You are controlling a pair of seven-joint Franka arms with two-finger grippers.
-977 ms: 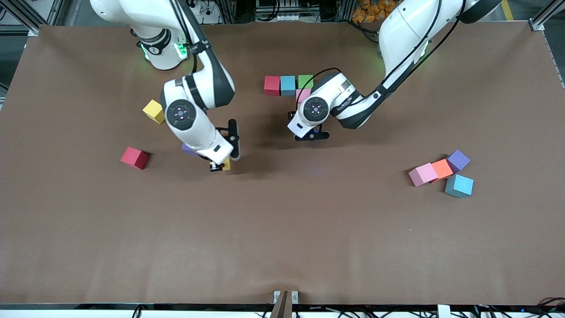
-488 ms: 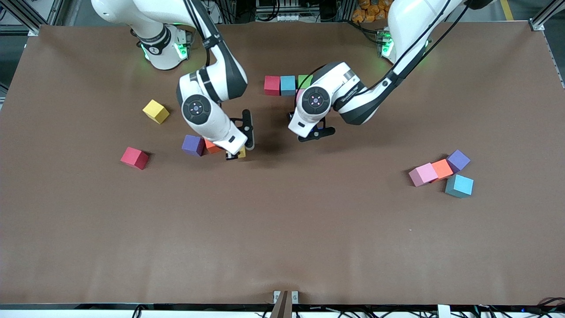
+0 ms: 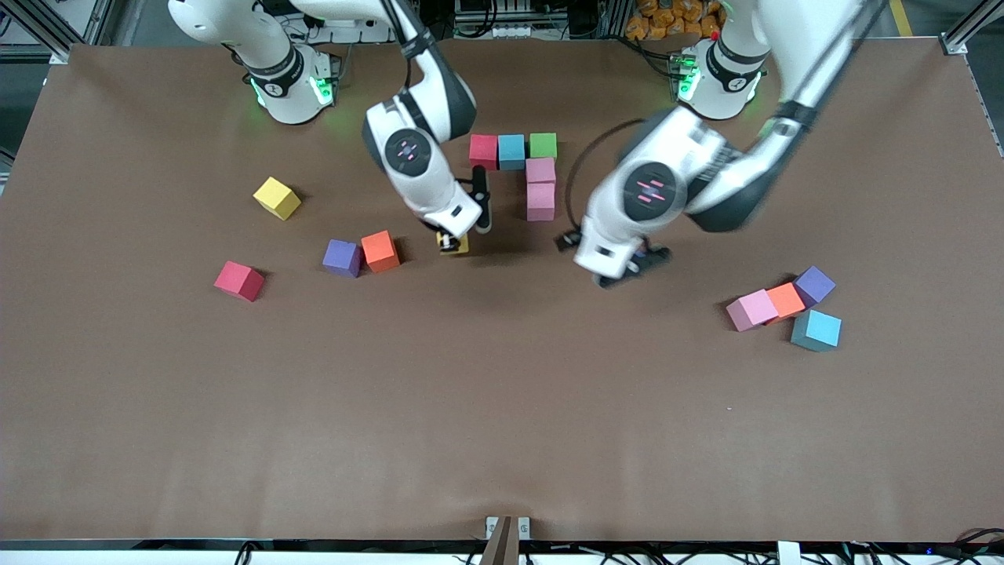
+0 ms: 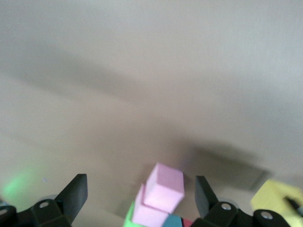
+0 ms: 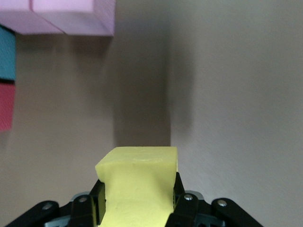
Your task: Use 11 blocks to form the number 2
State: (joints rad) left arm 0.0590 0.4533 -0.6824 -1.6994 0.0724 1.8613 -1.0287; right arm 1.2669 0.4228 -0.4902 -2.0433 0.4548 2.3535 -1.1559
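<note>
Nearest the front camera, toward the left arm's end of the surface (image 3: pixel 502 408), a pink, orange, purple and blue cluster (image 3: pixel 784 306) sits. The left gripper (image 3: pixel 620 267) hangs over bare surface, jaws apart and empty. The right gripper (image 3: pixel 455 242) has its jaws clamped on a yellow block (image 5: pixel 137 184). Farthest, the partial number 2 (image 3: pixel 527 169) shows a red-blue-green row with two pink blocks below it.

three blocks (image 3: pixel 511 151) in a row, two (image 3: pixel 540 191) stacked nearer the camera.
</note>
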